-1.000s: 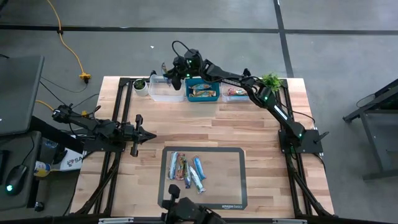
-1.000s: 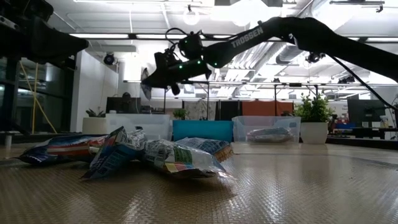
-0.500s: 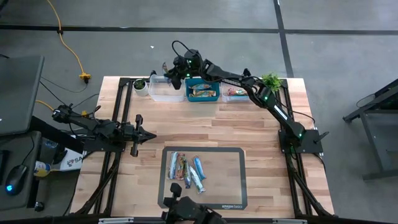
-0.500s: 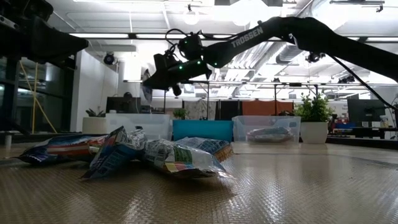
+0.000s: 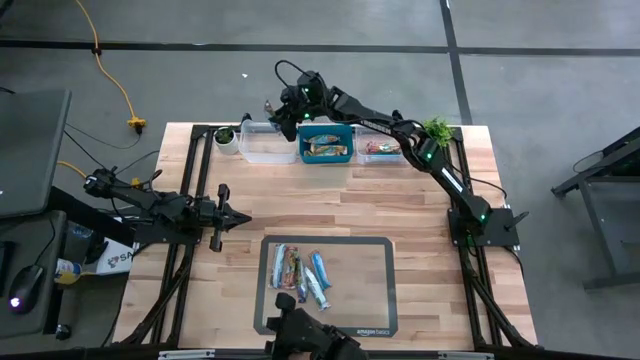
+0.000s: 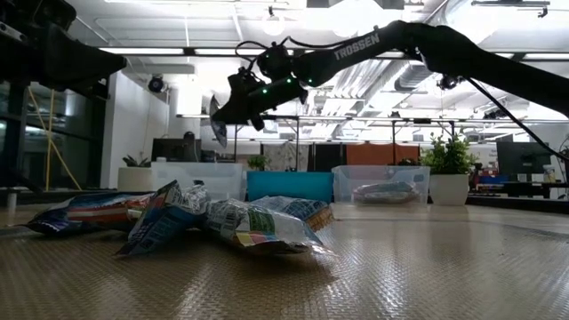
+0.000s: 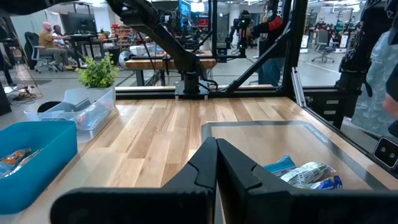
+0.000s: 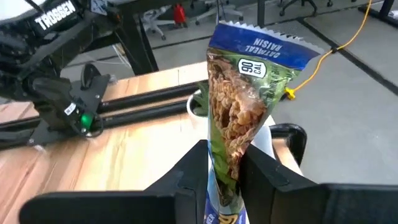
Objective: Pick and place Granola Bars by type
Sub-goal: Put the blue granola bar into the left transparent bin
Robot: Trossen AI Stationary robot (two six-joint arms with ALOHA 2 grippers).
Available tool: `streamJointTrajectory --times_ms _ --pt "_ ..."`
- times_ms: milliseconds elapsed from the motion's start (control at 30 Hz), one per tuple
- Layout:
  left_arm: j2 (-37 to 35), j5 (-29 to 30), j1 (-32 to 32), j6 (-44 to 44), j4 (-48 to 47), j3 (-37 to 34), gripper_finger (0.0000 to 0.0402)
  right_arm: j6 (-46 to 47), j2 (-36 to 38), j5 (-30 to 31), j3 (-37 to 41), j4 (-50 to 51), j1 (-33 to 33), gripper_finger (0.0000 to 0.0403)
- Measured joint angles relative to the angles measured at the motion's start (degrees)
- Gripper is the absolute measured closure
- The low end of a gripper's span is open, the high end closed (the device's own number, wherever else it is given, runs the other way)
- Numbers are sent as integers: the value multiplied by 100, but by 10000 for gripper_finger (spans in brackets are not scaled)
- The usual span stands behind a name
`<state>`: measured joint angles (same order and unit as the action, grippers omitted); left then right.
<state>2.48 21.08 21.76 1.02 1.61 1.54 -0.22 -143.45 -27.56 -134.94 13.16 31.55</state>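
My right gripper (image 5: 272,108) hangs over the far-left clear bin (image 5: 268,146), shut on a granola bar (image 8: 239,102) in a blue and green wrapper. That bar also shows in the low view (image 6: 216,123), high above the table. Several more bars (image 5: 300,275) lie flat on the dark mat (image 5: 375,300) near the front edge. Other bars lie in the blue bin (image 5: 327,146) and in the right clear bin (image 5: 381,150). My left gripper (image 5: 240,217) waits shut at the table's left side. My right gripper pinches the bar's lower part (image 8: 224,155) between its two fingers (image 8: 194,163). The bar stands out beyond the fingertips, its crimped blue end (image 8: 264,43) farthest from them. It is lifted clear, above the clear bin. How far back it reaches between the fingers is hidden.
Three bins stand in a row along the far edge. A small white pot with a plant (image 5: 226,137) stands left of them and a larger plant (image 5: 435,128) to their right. Bare wood lies between the bins and the mat.
My right gripper has tipped a little over the far-left clear bin, its wrist end rising slightly. The bar has stayed between the fingers and swung with them.
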Motion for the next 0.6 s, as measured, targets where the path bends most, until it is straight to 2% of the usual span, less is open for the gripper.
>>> streamJointTrajectory --times_ms 333,600 --pt "0 0 1 0 -2 0 400 -709 30 -291 10 1213 -6 336" --pt "0 0 2 0 0 -2 400 -897 30 -287 12 1696 -7 336"
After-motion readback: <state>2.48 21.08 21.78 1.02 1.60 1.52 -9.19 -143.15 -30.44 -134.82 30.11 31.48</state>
